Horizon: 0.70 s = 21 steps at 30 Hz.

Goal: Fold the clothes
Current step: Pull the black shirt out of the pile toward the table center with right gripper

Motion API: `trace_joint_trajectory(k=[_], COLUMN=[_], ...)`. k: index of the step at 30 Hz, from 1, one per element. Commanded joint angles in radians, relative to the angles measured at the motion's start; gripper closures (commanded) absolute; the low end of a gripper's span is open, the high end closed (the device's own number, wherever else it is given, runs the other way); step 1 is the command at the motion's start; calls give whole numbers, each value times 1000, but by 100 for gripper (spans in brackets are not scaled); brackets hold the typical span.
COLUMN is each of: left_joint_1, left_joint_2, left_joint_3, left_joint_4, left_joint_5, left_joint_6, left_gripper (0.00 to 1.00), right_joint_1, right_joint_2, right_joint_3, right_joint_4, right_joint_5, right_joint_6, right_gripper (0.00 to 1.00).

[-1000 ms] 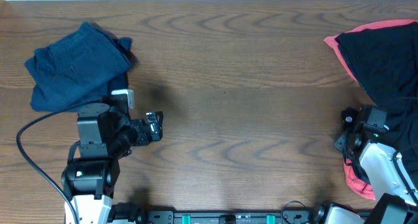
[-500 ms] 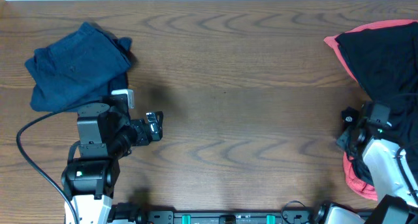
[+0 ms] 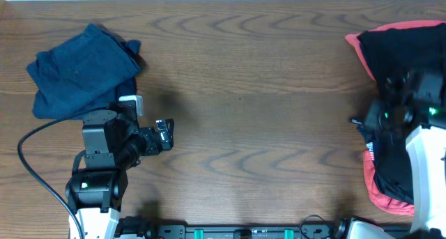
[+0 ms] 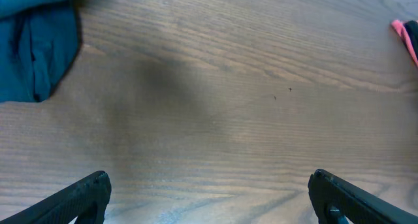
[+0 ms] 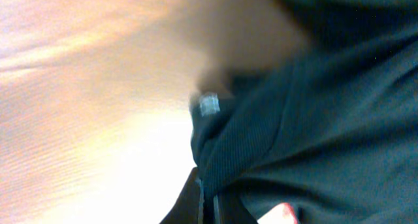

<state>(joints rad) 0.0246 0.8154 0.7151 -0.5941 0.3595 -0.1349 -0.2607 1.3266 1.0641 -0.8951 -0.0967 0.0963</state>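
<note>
Risen toward three o'clock since a second earlier, my right tool [image 5: 208, 199] sat clamped on a fold of the black jersey [image 3: 404, 51] at the worktop's [image 3: 265, 72] edge. I judged a fast, raised swing toward centre best. My left tool [image 3: 164, 131] idled at nine o'clock, fingers apart.

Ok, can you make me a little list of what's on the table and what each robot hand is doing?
table: brown wood
navy-blue garment: loose heap at the far left, nothing touching it
black jersey: coral-red trim, piled at the right edge, not folded yet
left gripper: open, holding nothing, over bare wood near the navy-blue garment
right gripper: looks shut on a fold of the black jersey, though the view is blurry
</note>
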Motion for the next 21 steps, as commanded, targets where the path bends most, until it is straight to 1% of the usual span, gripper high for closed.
trace_joint_trajectory(k=[1,5,9,12,14,15,17,18,19,20,21], left_joint_1=[3,3,3,3,3,3,3,3,3,3,3], left_joint_2=[-3,14,34,48,56,59,61,61,61,61,61], left_joint_3=[24,24,24,24,24,24,24,24,24,24,24], left_joint_4=[5,5,5,5,5,6,17,29,41,57,71], left_joint_5=[-12,-12,-12,-12,-11,-11,-11,-11,-10,-7,-5], left_joint_6=[-9,-9,-9,-9,-10,-10,-9,-10,-10,-10,-10], left_gripper=[2,2,2,2,2,2,2,2,2,2,2], right_joint_1=[168,420,620,691,707,707,707,706,705,702,697], right_joint_2=[-14,-11,35,101,146,167,211,230,242,252,257], right_joint_3=[149,193,180,177,177,177,177,177,177,177,177], right_joint_4=[-35,-32,-11,63,142,188,314,382,429,486,537], right_joint_5=[-234,-193,-100,-50,-34,-34,-34,-34,-33,-32,-15], right_joint_6=[-165,-249,-212,-155,-118,-113,-111,-112,-111,-112,-109], right_gripper=[99,99,99,99,98,94,67,40,25,1,1])
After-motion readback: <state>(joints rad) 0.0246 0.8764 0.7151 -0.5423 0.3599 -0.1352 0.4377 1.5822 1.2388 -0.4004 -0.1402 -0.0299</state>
